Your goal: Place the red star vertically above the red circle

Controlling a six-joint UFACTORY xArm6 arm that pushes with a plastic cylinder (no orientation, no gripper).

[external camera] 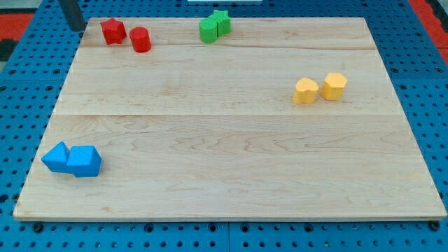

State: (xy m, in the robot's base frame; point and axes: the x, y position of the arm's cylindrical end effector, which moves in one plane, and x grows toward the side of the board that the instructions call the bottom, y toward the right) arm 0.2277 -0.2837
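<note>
The red star (113, 31) lies near the board's top left corner. The red circle (141, 39) sits just to its right and slightly lower, with a small gap between them. My rod comes down at the view's top left and my tip (75, 28) rests at the board's top left edge, to the left of the red star and apart from it.
A green star (222, 22) and a green block (208, 30) touch at the top middle. A yellow heart (305, 91) and a yellow hexagon (334, 85) sit at the right. A blue triangle (56, 157) and a blue cube (85, 161) touch at the bottom left. The wooden board (231, 140) lies on a blue pegboard.
</note>
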